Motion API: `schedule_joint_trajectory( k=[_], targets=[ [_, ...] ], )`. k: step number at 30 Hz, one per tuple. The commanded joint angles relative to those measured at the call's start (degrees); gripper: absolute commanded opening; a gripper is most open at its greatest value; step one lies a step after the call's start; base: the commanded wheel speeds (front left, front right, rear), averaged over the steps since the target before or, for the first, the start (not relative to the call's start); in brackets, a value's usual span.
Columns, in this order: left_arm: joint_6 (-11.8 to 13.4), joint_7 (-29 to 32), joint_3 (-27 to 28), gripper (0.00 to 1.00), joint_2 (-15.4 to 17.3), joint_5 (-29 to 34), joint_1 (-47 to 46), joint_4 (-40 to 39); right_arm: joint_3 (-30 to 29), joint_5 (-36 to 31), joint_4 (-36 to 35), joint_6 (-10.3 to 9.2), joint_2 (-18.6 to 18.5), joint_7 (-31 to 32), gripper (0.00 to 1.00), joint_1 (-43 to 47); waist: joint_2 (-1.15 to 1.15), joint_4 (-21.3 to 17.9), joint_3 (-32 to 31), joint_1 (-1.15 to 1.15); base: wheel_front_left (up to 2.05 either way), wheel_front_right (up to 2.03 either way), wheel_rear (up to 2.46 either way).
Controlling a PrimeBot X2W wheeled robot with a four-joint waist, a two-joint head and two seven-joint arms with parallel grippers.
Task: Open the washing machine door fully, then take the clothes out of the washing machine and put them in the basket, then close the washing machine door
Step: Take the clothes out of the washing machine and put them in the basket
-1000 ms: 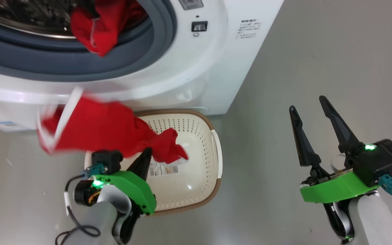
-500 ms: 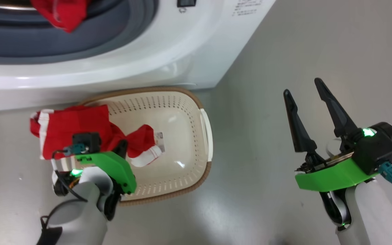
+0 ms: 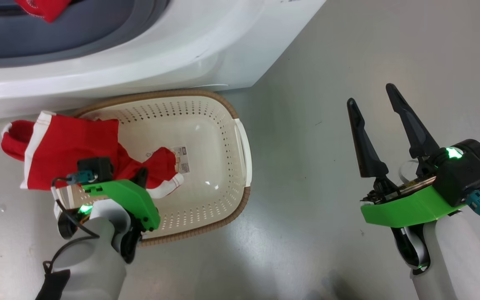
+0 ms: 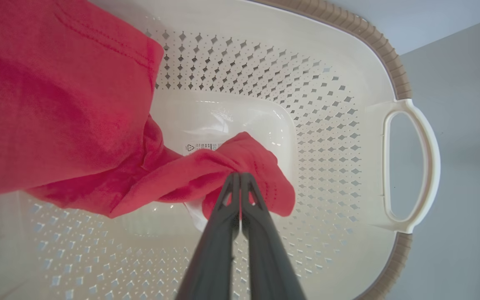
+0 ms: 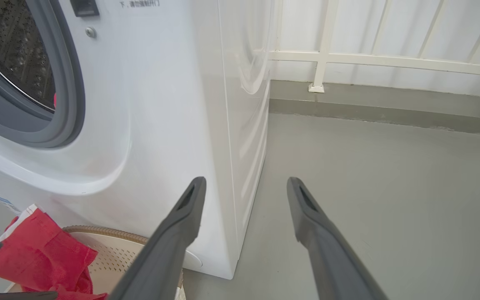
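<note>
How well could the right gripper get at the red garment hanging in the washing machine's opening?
Probably yes: the right gripper is open and empty, and the red garment hangs at the uncovered grey ring.

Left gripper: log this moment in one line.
left gripper: shut on clothes | clothes: partly in basket | right gripper: open, empty | washing machine: red fabric inside

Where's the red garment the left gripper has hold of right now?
Head view, lower left: the red garment hangs from the shut left gripper over the left end of the basket, spilling past its rim, just in front of the washing machine.
</note>
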Motion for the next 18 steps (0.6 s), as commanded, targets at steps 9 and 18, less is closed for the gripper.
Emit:
schedule_joint_trajectory(
  k=[9, 18],
  targets=[
    [0.0, -1.6, 0.94, 1.0, 1.28, -0.71, -0.98, 0.64, 1.28, 0.28, -1.13, -0.05, -0.01, -0.35, 1.0, -0.11, 0.0, 0.4, 0.39, 0.0, 0.0, 0.0, 0.0],
    [0.54, -5.13, 0.18, 1.0, 1.46, 0.08, -1.37, 0.84, 0.77, -0.13, -0.43, -0.05, -0.01, -0.35, 1.0, -0.21, 0.0, 1.85, -0.84, 0.0, 0.0, 0.0, 0.0]
  ],
)
